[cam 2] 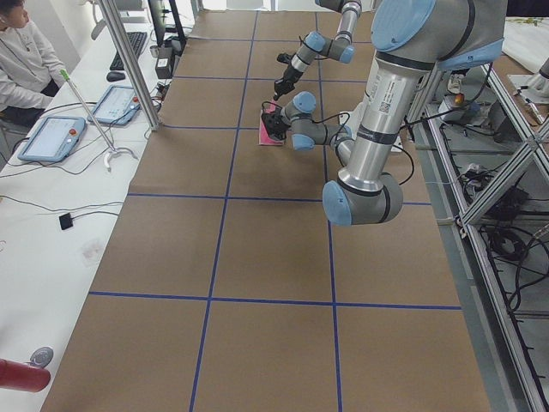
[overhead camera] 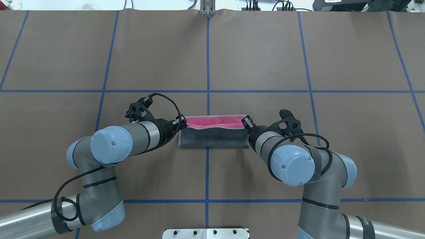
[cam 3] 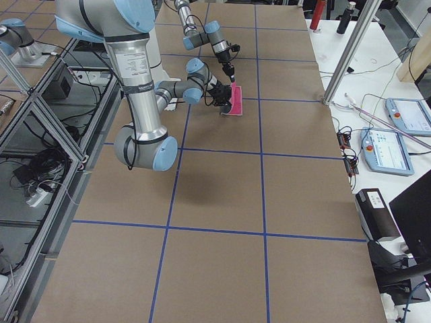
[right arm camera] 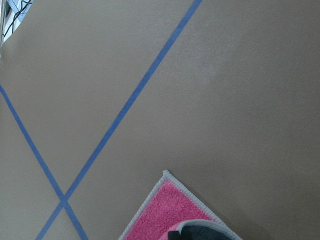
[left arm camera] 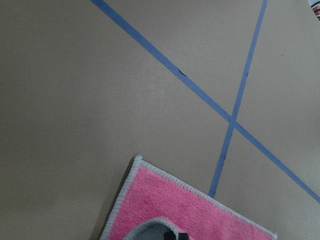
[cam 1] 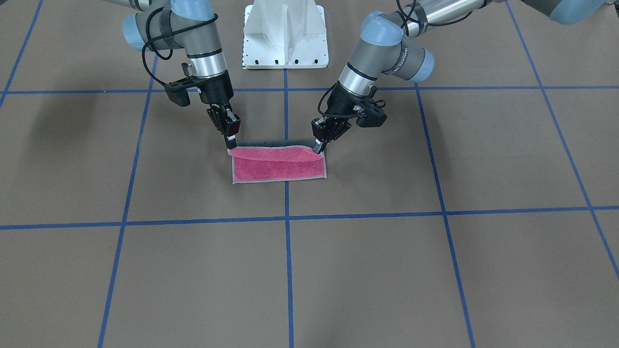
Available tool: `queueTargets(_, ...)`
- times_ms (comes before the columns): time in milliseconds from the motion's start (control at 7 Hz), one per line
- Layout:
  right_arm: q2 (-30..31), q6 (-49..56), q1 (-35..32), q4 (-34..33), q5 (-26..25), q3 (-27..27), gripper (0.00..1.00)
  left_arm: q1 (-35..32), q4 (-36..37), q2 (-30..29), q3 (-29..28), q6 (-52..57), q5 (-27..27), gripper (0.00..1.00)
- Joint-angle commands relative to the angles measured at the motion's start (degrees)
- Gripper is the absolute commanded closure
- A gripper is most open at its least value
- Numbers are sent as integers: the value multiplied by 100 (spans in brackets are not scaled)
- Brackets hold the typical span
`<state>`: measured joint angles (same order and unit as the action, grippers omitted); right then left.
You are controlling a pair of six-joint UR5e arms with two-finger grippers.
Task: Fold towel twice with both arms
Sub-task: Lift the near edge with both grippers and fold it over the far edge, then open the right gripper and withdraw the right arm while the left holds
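Robot lab, with grid-taped table (cam 2: 266,249) and teach pendants (cam 2: 50,137)

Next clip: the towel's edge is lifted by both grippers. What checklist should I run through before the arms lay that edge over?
1. Left gripper pinching its corner of the pink and dark grey terry towel: ok.
2. Right gripper pinching the other near corner: ok.
3. Lifted edge level between the grippers: ok, slight sag mid-span.
4. Far towel edge flat on the brown table: ok.
5. How much cloth each pinch holds: cannot tell.
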<state>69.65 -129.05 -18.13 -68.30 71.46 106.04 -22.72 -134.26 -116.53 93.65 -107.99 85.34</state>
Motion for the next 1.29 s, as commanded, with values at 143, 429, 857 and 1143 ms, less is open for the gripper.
queueTargets(143, -126, 107, -110, -60, 35, -30, 54, -4, 5, -10, -66, 14, -9, 44)
queueTargets(429, -408, 503, -399, -70, 253, -180, 0, -56, 5, -18, -66, 67, 0, 0)
queueTargets(857, -383, 1281, -1006, -87, 1122, -171, 0, -101, -47, -18, -40, 85, 270, 0)
queueTargets(1143, -260, 2780, -1821, -357, 2497, -171, 0, -83, -91, 25, -31, 102, 693, 0)
